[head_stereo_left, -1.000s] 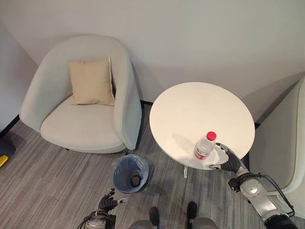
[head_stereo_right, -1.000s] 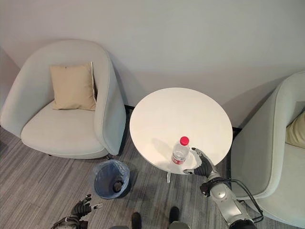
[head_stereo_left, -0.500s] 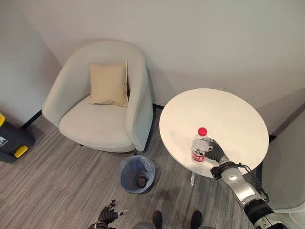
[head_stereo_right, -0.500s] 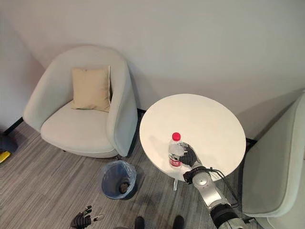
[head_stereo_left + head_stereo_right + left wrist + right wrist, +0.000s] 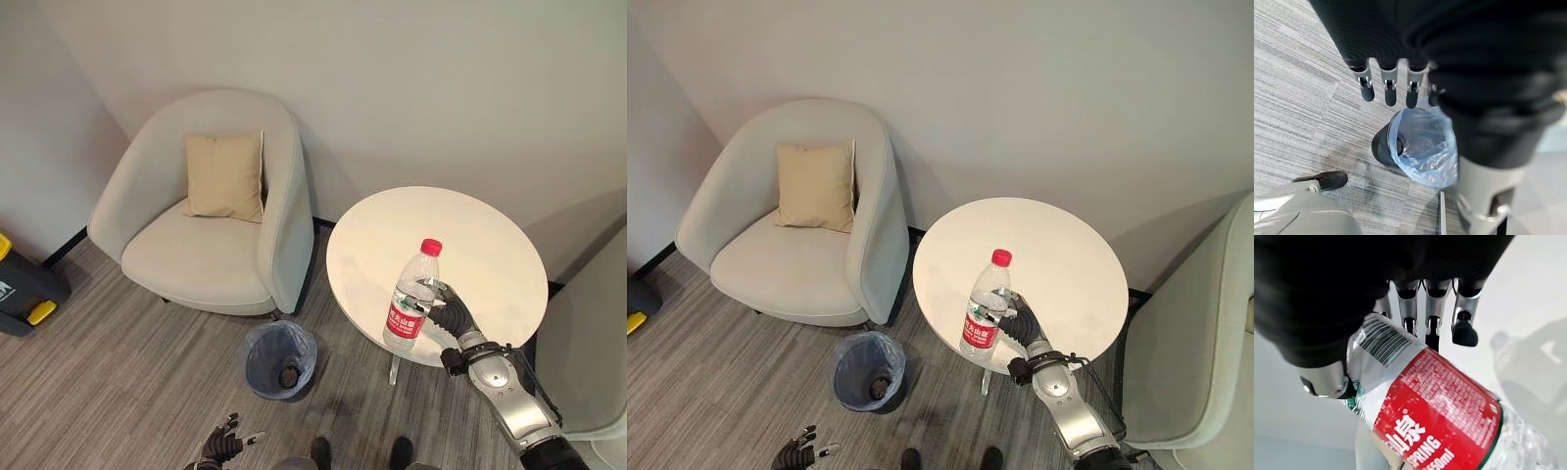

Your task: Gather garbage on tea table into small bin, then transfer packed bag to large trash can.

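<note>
Since the earlier frame the bottle (image 5: 412, 297) has risen off the tea table (image 5: 490, 230), fingers of the right hand (image 5: 447, 315) curled around it, while the lined small bin (image 5: 279, 358) awaits it and bag transfer remains, left hand (image 5: 1391, 83) loosely open above

Right hand (image 5: 1022, 320) curled round bottle (image 5: 984, 306) (red-capped) above round table (image 5: 1058, 257).

Both eye views: high, looking steeply down at round bench (image 5: 460, 235), well back from it; both share bench, armchair (image 5: 789, 230), small bin (image 5: 280, 358). Left wrist view: close above small bin, facing floor. Right wrist view: very near bottle (image 5: 1435, 401), bench behind.
</note>
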Controlling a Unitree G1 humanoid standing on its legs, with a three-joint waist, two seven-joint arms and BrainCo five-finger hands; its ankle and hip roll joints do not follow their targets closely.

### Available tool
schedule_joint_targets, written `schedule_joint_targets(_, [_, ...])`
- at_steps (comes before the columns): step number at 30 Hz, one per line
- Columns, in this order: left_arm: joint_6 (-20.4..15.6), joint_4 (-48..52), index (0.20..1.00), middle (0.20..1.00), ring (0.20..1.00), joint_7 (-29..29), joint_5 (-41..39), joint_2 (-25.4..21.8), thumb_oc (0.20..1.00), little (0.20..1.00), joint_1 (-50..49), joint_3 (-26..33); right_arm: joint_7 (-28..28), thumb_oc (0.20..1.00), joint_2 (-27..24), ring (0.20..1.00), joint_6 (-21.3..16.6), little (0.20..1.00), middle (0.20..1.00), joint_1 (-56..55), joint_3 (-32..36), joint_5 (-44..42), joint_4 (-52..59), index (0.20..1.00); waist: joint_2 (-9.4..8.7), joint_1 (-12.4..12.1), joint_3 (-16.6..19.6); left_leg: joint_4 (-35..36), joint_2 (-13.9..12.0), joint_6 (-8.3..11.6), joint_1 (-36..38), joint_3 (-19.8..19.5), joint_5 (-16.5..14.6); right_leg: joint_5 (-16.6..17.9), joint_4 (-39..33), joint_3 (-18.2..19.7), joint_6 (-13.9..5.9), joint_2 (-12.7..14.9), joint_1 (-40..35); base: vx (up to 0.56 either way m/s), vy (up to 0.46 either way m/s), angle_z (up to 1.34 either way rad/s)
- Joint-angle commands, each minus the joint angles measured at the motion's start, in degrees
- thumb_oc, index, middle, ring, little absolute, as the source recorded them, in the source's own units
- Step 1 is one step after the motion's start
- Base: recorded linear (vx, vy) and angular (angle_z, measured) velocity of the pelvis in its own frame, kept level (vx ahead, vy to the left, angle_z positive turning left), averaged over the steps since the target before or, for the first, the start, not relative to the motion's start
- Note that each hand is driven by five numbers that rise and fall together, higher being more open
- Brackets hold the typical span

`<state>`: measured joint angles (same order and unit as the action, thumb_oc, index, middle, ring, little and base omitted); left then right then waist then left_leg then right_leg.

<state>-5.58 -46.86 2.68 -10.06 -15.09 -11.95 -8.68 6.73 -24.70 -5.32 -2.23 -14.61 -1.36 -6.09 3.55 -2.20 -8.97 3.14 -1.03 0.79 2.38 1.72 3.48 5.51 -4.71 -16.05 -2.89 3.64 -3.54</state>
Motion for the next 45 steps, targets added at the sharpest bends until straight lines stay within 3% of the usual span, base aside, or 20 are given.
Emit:
schedule_joint_targets(1, [-1.2, 0.3, 1.000, 1.000, 1.000, 0.4, 0.5, -2.3, 1.000, 1.000, 3.9, 0.7, -0.8, 0.200, -0.3, 0.200, -5.7, 0.200, 0.200, 5.5, 0.6, -2.3, 3.5, 0.200, -3.18, -1.2, -1.2, -4.1, -1.3, 3.59, -1.9, -0.1, -5.2, -10.2, 2.5, 1.1, -2.33, 1.9, -0.9, -0.18, -0.010, 0.62])
schedule_joint_targets(2, [-1.4, 0.7, 1.000, 1.000, 1.000, 0.6, 0.7, -2.2, 1.000, 1.000, 5.2, -0.1, -0.1, 0.200, -1.0, 0.200, -6.0, 0.200, 0.200, 5.7, 0.9, -2.1, 3.8, 0.200, -3.35, -1.1, -2.3, -6.7, -1.1, 3.85, -5.3, 0.4, -4.9, -9.9, 2.8, -1.0, -2.25, 2.9, 0.1, -0.26, 0.031, 0.77])
schedule_joint_targets(4, [-1.8, 0.9, 1.000, 1.000, 1.000, 1.1, 0.8, -1.8, 1.000, 1.000, 7.1, -1.0, 1.3, 0.200, -1.8, 0.200, -5.6, 0.200, 0.200, 7.1, 1.1, -1.1, 2.9, 0.200, -3.30, -0.2, -2.4, -8.2, -2.5, 3.21, -7.1, 6.1, -5.1, -9.4, 2.7, -4.2, -2.62, 4.2, 1.2, -0.17, 0.091, 0.87])
schedule_joint_targets(6, [-1.8, 1.0, 1.000, 1.000, 1.000, 1.3, 0.9, -1.7, 1.000, 1.000, 7.5, -1.0, 1.7, 0.200, -2.2, 0.200, -5.3, 0.200, 0.200, 7.9, 1.1, -0.7, 2.8, 0.200, -3.10, 0.1, -2.3, -8.6, -3.4, 3.24, -6.5, 9.2, -6.6, -9.8, 2.7, -5.1, -3.11, 4.7, 1.0, 0.02, 0.084, 0.82])
schedule_joint_targets(8, [-1.8, 0.9, 1.000, 1.000, 1.000, 1.3, 1.1, -1.6, 1.000, 1.000, 7.8, -1.0, 2.0, 0.200, -2.4, 0.200, -5.1, 0.200, 0.200, 8.3, 1.3, -0.6, 2.9, 0.200, -3.01, 0.3, -2.5, -8.5, -3.7, 2.68, -6.5, 11.5, -6.0, -9.1, 3.2, -6.2, -3.03, 5.2, 1.6, 0.00, 0.100, 0.55])
schedule_joint_targets(16, [-1.7, -0.6, 1.000, 1.000, 1.000, 1.2, 2.7, -2.1, 1.000, 1.000, 6.6, 0.3, 1.0, 0.200, -1.8, 0.200, -4.4, 0.200, 0.200, 9.5, 0.0, 0.9, 2.4, 0.200, -3.71, -1.0, -2.8, -9.9, -2.1, 0.91, -6.8, 11.9, -8.5, -9.0, 5.5, -5.8, -4.72, 8.1, 1.2, 0.08, 0.208, 0.19])
schedule_joint_targets(19, [-1.4, 0.0, 1.000, 1.000, 1.000, 1.5, 2.1, -4.1, 1.000, 1.000, 7.4, 1.1, 0.2, 0.200, -0.8, 0.200, -4.6, 0.200, 0.200, 10.3, -0.6, 0.3, 3.3, 0.200, -4.08, -1.3, -4.3, -10.8, -0.2, -0.75, -8.1, 10.0, -9.5, -9.8, 12.9, -1.3, -4.58, 9.3, 5.9, 0.03, 0.190, 0.00])
schedule_joint_targets(23, [-1.5, 0.7, 1.000, 1.000, 1.000, 1.3, 2.0, -4.9, 1.000, 1.000, 7.7, 1.5, -0.5, 0.200, -1.7, 0.200, -4.3, 0.200, 0.200, 11.2, -1.9, 2.2, 3.7, 0.200, -3.62, -0.5, -5.3, -10.1, 1.5, -2.17, -7.6, 7.8, -10.1, -8.6, 14.6, 5.1, -4.24, 6.1, 11.7, 0.08, 0.125, 0.13])
schedule_joint_targets(27, [-1.7, 1.6, 1.000, 1.000, 1.000, 0.7, 1.6, -5.1, 1.000, 1.000, 8.2, 0.8, -1.4, 0.200, -3.0, 0.200, -4.0, 0.200, 0.200, 11.5, -3.2, 2.8, 2.9, 0.200, -3.74, 0.5, -7.7, -11.6, 3.4, -2.50, -8.0, 4.2, -10.7, -7.4, 14.7, 8.8, -4.72, 4.1, 16.4, 0.07, 0.012, 0.37])
schedule_joint_targets(31, [-1.9, 1.3, 1.000, 1.000, 1.000, 0.7, 1.6, -5.5, 1.000, 1.000, 8.7, -0.2, -1.0, 0.200, -4.8, 0.200, -4.1, 0.200, 0.200, 14.6, -5.6, 4.4, 1.0, 0.200, -3.80, -0.8, -9.7, -16.6, 3.8, -1.92, -13.9, 2.8, -11.2, -7.2, 16.1, 8.7, -3.48, 4.7, 18.5, -0.06, -0.114, 0.47])
schedule_joint_targets(34, [-2.3, 1.2, 1.000, 1.000, 1.000, 2.4, -0.7, -5.4, 1.000, 1.000, 12.1, -3.6, 3.1, 0.200, -4.3, 0.200, -3.3, 0.200, 0.200, 24.2, -8.6, 4.7, -4.4, 0.200, -2.65, -2.1, -12.6, -21.9, 3.2, -0.43, -23.3, 0.9, -10.7, -8.4, 20.0, 6.6, -2.28, 5.5, 25.6, -0.11, -0.150, 0.19])
schedule_joint_targets(39, [-3.1, 3.2, 1.000, 1.000, 1.000, 5.3, -4.4, -5.2, 1.000, 1.000, 17.1, -6.4, 9.5, 0.200, -2.7, 0.200, -2.4, 0.200, 0.200, 34.3, -10.1, 5.1, -9.2, 0.200, -1.66, -2.6, -15.4, -27.6, 3.1, -0.01, -34.3, 0.0, -10.4, -10.3, 26.3, 5.3, -1.15, 6.4, 35.9, -0.08, -0.066, 0.33])
schedule_joint_targets(40, [-3.3, 3.5, 1.000, 1.000, 1.000, 5.9, -5.2, -5.2, 1.000, 1.000, 18.1, -6.8, 10.5, 0.200, -2.5, 0.200, -2.5, 0.200, 0.200, 36.2, -10.4, 5.0, -10.3, 0.200, -1.37, -2.9, -15.8, -30.1, 2.7, 0.37, -36.3, -0.4, -12.3, -12.3, 29.2, 5.7, -1.31, 6.4, 38.0, -0.06, -0.049, 0.28])
schedule_joint_targets(41, [-3.6, 4.7, 1.000, 1.000, 1.000, 6.8, -6.3, -5.6, 1.000, 1.000, 20.0, -7.4, 13.1, 0.200, -3.7, 0.200, -1.6, 0.200, 0.200, 41.1, -10.4, 6.0, -12.4, 0.200, -1.00, -3.2, -16.5, -33.3, 2.6, 0.31, -41.5, -0.8, -12.6, -13.4, 33.2, 5.7, -0.89, 7.0, 43.2, -0.06, -0.043, 0.31])
schedule_joint_targets(43, [-3.7, 4.8, 1.000, 1.000, 1.000, 7.2, -6.7, -5.6, 1.000, 1.000, 21.1, -7.8, 14.0, 0.200, -3.7, 0.200, -1.7, 0.200, 0.200, 43.5, -10.7, 6.2, -13.8, 0.200, -0.94, -3.2, -16.7, -35.6, 2.7, 0.20, -44.7, -1.0, -12.9, -14.1, 35.9, 6.0, -0.62, 7.3, 46.3, -0.08, -0.020, 0.35])
schedule_joint_targets(44, [-3.9, 5.6, 1.000, 1.000, 1.000, 7.9, -7.0, -6.4, 1.000, 1.000, 23.5, -9.0, 16.2, 0.200, -4.5, 0.200, -0.7, 0.200, 0.200, 49.7, -11.6, 6.6, -17.6, 0.200, -0.70, -3.7, -17.3, -40.4, 2.9, -0.28, -51.7, -1.4, -13.8, -15.6, 41.7, 6.6, -0.13, 7.9, 53.2, -0.04, -0.014, 0.37])
schedule_joint_targets(45, [-3.9, 5.9, 1.000, 1.000, 1.000, 8.1, -7.1, -6.6, 1.000, 1.000, 24.3, -9.5, 17.0, 0.200, -4.6, 0.200, -0.4, 0.200, 0.200, 51.8, -11.9, 6.6, -19.2, 0.200, -0.60, -3.9, -17.3, -41.9, 3.1, -0.55, -54.1, -1.6, -14.2, -16.4, 43.7, 6.8, 0.13, 8.2, 55.6, -0.03, -0.012, 0.33])
